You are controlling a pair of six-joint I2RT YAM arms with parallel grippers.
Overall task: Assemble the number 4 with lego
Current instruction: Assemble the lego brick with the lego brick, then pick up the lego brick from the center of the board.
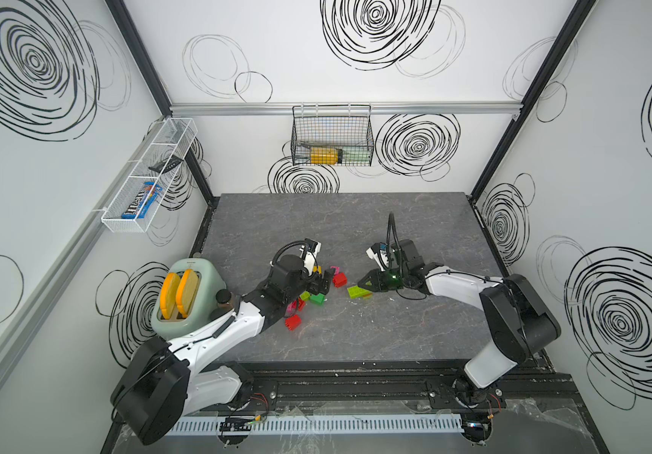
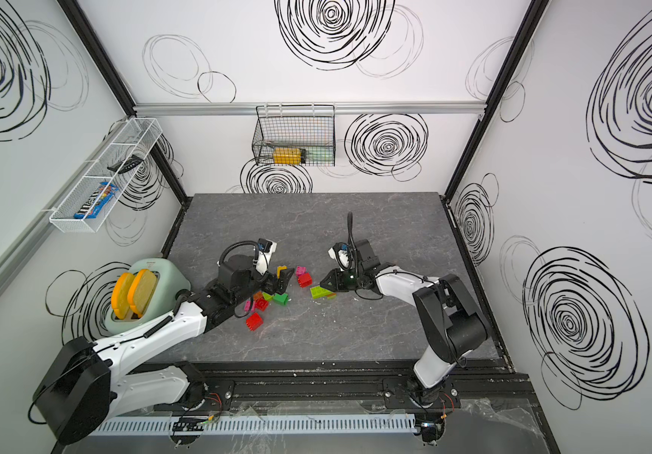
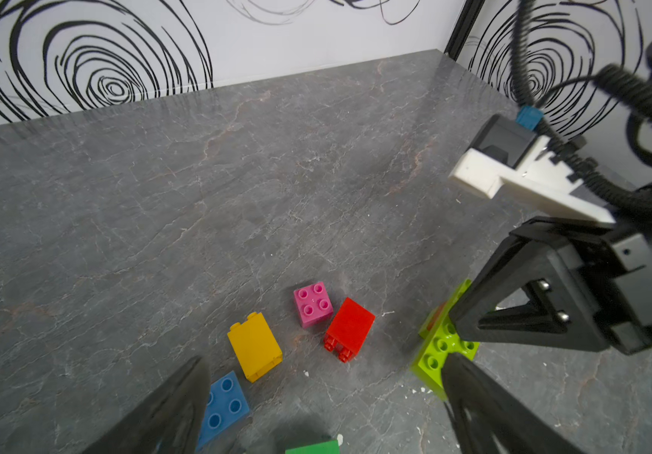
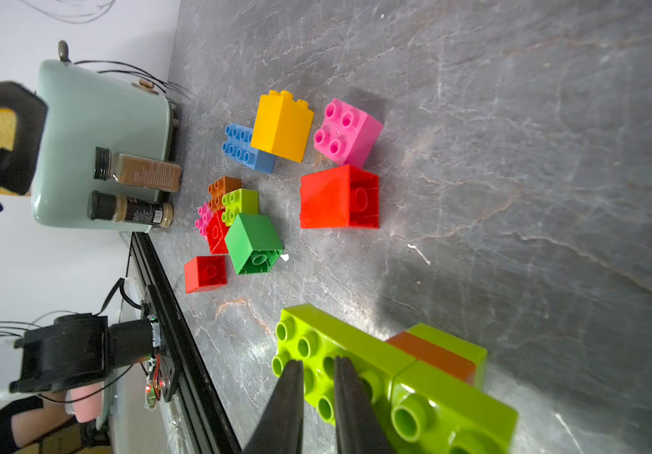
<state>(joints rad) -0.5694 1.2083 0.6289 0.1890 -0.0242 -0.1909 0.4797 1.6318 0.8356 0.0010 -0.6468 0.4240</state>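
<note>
1. While your right gripper (image 4: 318, 363) shows only a slim gap between its jaws, nothing sits in it; the tips hang over the lime green lego bar (image 1: 357, 291), just right of frame centre in both top views.
2. Your left gripper (image 1: 323, 283) gapes wide, empty, above the loose bricks (image 1: 317, 298) left of centre.
3. Expect light, rigid, slick plastic: pinch flat side walls, not studs.
4. Your right arm (image 1: 458, 283) and left arm (image 1: 237, 318) reach in from the lower corners, forearms low.
</note>
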